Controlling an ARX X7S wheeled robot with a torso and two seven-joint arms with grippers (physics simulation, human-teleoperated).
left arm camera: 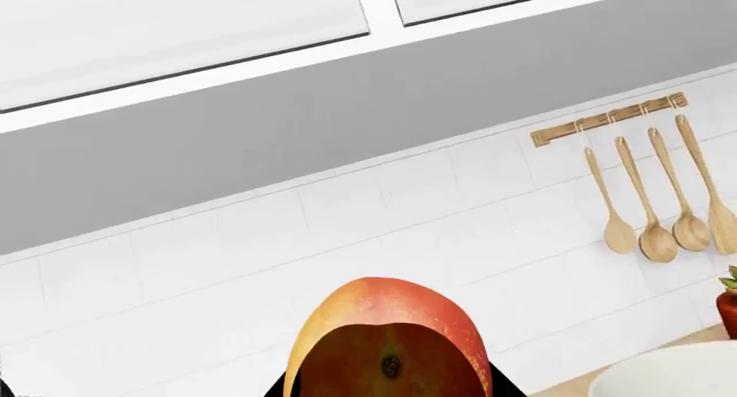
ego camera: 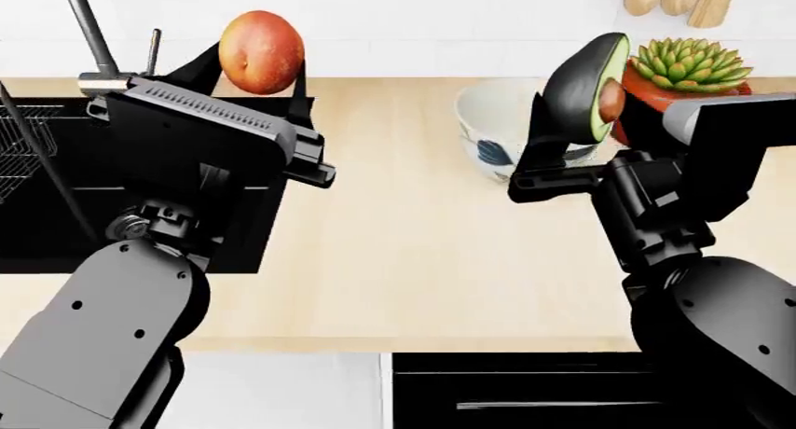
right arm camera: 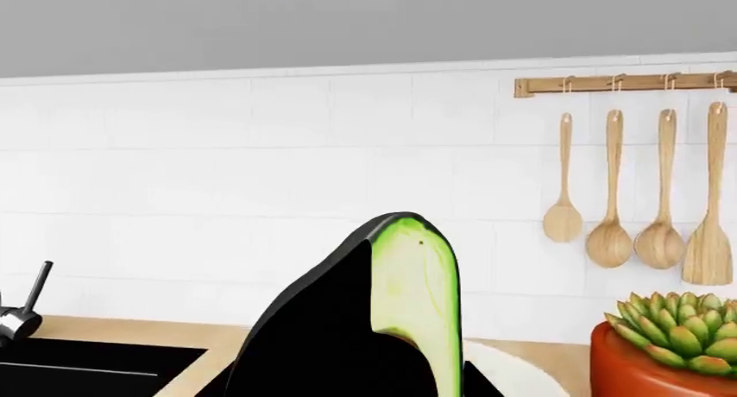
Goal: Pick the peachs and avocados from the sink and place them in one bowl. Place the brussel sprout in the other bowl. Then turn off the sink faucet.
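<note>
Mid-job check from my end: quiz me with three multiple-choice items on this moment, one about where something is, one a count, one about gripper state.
1. Where is the white bowl?
A. inside the sink
B. on the wooden counter, beside the orange-red plant pot
C. on the floor

2. How many wooden utensils hang from the wall rack?
A. two
B. four
C. six

3. What does the left gripper hold?
A. a peach
B. a brussel sprout
C. nothing

Answers:
1. B: the head view shows the bowl on the counter next to the plant pot, to the right of the black sink.
2. B: the right wrist view shows three spoons and one spatula on the rack.
3. A: the peach sits raised between its fingers, while the right gripper holds the avocado half.
</note>
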